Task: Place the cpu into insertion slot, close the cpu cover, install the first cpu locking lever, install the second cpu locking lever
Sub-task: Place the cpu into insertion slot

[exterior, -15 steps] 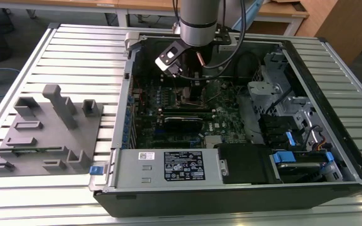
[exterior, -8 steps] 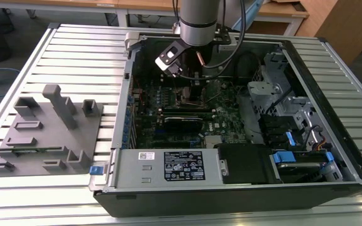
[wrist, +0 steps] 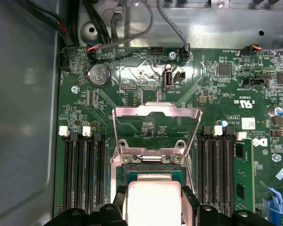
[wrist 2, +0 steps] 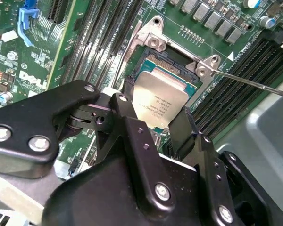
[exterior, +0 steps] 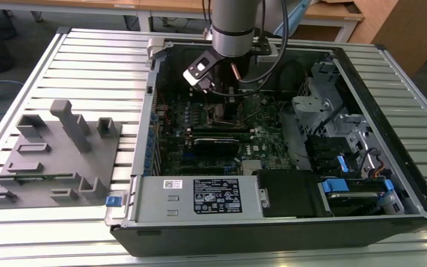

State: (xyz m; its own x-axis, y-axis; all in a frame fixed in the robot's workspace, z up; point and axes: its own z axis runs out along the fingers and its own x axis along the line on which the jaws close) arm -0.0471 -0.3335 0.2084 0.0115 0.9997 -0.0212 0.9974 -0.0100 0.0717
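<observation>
Second wrist view: your gripper (wrist 2: 154,107) is gripping the cpu (wrist 2: 159,96) by two opposite edges, fingers (wrist 2: 183,125) closed on it, over the insertion slot (wrist 2: 166,60); in the first wrist view the cpu cover (wrist: 155,109) is standing open.

The arm descends into an open computer case (exterior: 391,139) lying on a slatted metal table (exterior: 65,233). The gripper (exterior: 219,93) hangs low over the green motherboard (exterior: 180,139), with the insertion slot (exterior: 227,114) directly beneath it. Just past the slot from the gripper lies a long black card (exterior: 215,146), and further on sits the labelled power supply (exterior: 198,197). Well apart from the gripper, towards the exterior view's left, a grey fixture tray (exterior: 50,161) rests outside the case. Blue latches (exterior: 333,186) sit at the far corner from it.
</observation>
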